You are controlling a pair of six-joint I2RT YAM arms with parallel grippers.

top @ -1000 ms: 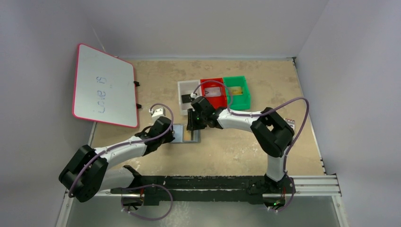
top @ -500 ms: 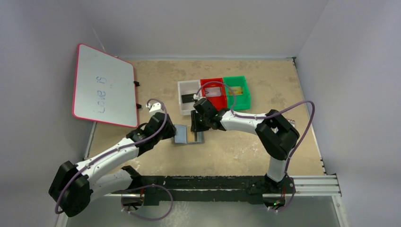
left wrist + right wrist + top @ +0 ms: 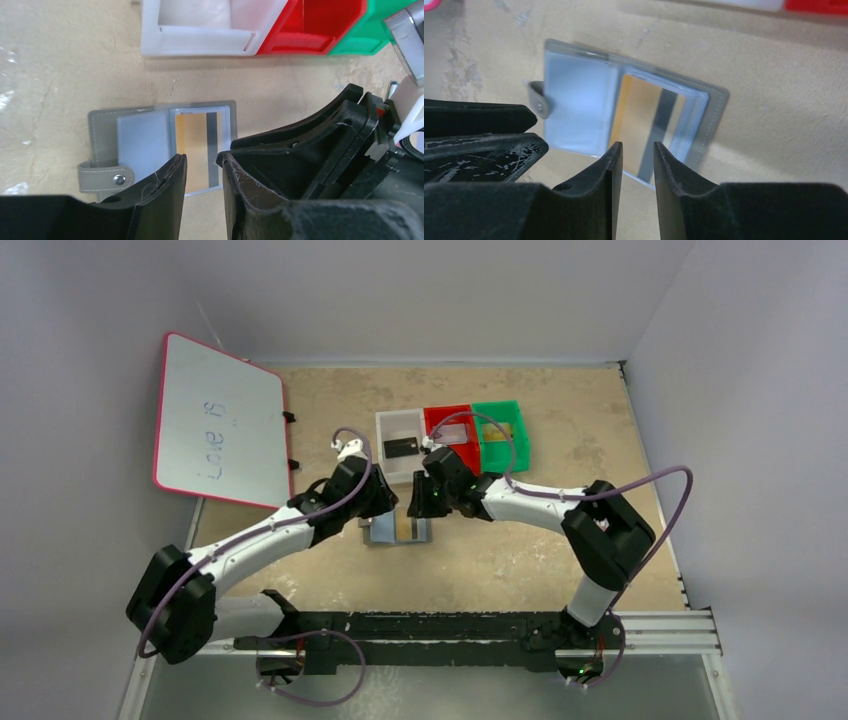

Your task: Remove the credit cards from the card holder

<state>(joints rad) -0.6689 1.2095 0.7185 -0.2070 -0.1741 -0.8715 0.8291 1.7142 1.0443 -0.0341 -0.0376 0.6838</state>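
Looking down from the top camera, the grey card holder point(image 3: 383, 532) lies open on the desk point(image 3: 520, 550) at the centre of the frame, with a gold card point(image 3: 405, 528) in its right half. The left gripper point(image 3: 378, 505) and right gripper point(image 3: 420, 508) meet just above it. Behind them stand a white tray point(image 3: 384, 424) holding a black card point(image 3: 400, 447), a red tray point(image 3: 436, 415) and a green tray point(image 3: 512, 455). A whiteboard point(image 3: 220, 420) leans at upper left.

In the left wrist view, the left gripper's jaws stand a narrow gap apart with nothing pinched. The gold card shows through that gap, its dark stripe on its right side. A strap point(image 3: 102, 177) with a snap sticks out at the holder's lower left.

In the right wrist view, the right gripper's jaws are likewise slightly parted and empty, poised over the card's near edge. I cannot tell whether they touch it.
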